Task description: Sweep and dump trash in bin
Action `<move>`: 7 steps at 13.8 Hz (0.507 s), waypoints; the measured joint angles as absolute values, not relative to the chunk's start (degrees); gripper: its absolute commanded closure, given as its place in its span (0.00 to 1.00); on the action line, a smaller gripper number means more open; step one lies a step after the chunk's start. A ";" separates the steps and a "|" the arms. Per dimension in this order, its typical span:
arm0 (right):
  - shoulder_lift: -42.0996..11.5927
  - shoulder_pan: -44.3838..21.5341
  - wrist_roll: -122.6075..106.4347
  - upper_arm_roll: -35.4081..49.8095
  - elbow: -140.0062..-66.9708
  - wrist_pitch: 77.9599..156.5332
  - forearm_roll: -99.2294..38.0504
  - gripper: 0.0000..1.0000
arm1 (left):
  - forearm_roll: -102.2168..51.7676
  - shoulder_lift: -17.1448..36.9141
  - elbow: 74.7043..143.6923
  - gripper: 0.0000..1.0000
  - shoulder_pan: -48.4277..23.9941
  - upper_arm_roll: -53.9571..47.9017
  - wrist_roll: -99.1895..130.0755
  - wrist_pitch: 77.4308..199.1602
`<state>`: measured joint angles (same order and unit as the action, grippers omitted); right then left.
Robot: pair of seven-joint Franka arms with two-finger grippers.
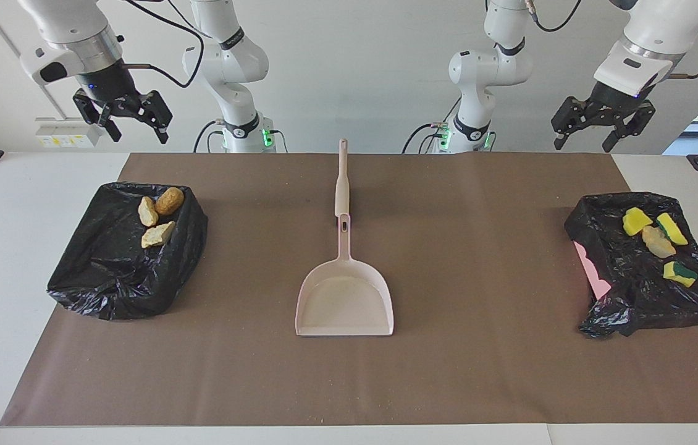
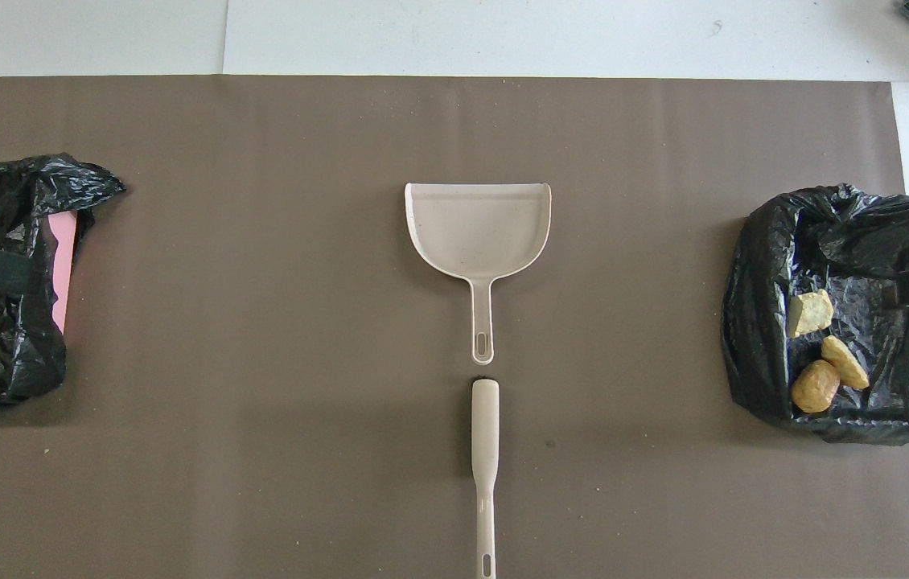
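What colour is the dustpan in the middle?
Pale pinkish beige dustpan, clearest in the facing view.

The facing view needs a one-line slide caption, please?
Dustpan and brush lie mid-mat, trash sits in both black-bagged bins, open grippers raised.

Dustpan [image 2: 477, 229] on brown mat [image 2: 261, 362]
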<state>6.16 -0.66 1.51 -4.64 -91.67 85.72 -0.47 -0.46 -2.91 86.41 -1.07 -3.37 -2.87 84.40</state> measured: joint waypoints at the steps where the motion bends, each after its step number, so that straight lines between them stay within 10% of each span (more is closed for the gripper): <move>1: 6.16 -0.66 1.51 -4.64 -91.67 85.72 -0.47 0.00 | -0.49 -2.85 86.41 0.00 -1.07 -3.38 -2.87 84.40; 7: 6.16 -0.66 1.51 -4.64 -91.67 85.72 -0.47 0.00 | -0.49 -2.16 85.82 0.00 -1.06 -2.87 -2.86 84.37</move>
